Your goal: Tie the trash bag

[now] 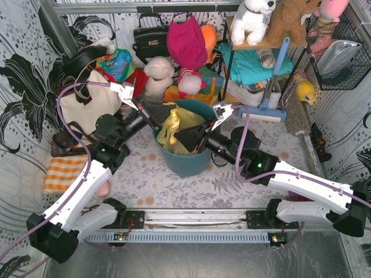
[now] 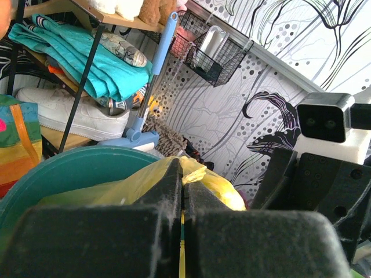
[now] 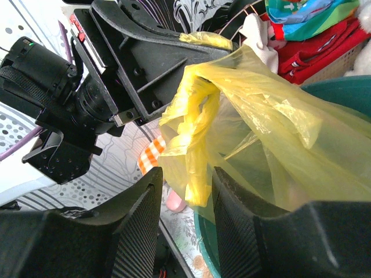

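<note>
Yellow trash bag (image 3: 272, 116) — left claw (image 2: 182, 179) clenched on it, right claw (image 3: 186, 176) parted around its strip (image 3: 194, 139).

bin (image 1: 188, 165) mid-desk (image 1: 174, 194), between both arms | trash bag (image 1: 177, 124) in bin, top above rim | left end effector (image 1: 155, 120) at bag's left, right end effector (image 1: 201, 134) at its right | tote bag (image 1: 87, 107) behind-left of bin | folded cloth (image 1: 62, 174) at desk's left edge | shelf rack (image 1: 255, 69) behind-right
</note>
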{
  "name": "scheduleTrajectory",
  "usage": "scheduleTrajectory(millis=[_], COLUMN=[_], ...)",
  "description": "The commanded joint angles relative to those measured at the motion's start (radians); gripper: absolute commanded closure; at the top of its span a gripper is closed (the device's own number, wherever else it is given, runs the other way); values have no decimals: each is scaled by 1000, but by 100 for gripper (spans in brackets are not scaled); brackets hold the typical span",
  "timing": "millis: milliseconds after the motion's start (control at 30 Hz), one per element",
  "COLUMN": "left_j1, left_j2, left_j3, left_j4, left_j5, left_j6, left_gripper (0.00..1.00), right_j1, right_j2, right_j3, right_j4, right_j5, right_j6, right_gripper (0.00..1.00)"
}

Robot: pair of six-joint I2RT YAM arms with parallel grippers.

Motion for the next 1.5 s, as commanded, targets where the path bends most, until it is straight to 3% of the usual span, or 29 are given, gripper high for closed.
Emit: scheduleTrajectory(millis=[0, 333, 433, 567, 767, 967, 1167, 1467], left_j1=[-6, -6, -6, -6, -6, -6, -5, -4], left_j2=[1, 2, -1, -2, 7, 82, 154, 219], left_j3=[24, 27, 26, 24, 70, 208, 256, 172], left_j4=[14, 22, 22, 20, -15, -70, -75, -81], left_j5=[-11, 9, 11, 6, -43, -48, -59, -119], left_j6=[22, 10, 12, 15, 65, 152, 185, 184], left_gripper=[100, 100, 100, 100, 100, 100, 100, 100], right_j1=[3, 4, 4, 4, 3, 4, 3, 3], right_j2=[35, 90, 95, 99, 37, -36, -76, -70], right_j3=[-9, -25, -29, -23, 10, 106, 51, -66], right_j4=[49, 118, 124, 130, -23, -173, -67, 70], right_j5=[-34, -3, 6, 24, -8, -200, -358, -600], right_j6=[48, 45, 36, 10, 14, -37, -53, 10], right_gripper=[61, 66, 71, 99, 100, 100, 100, 100])
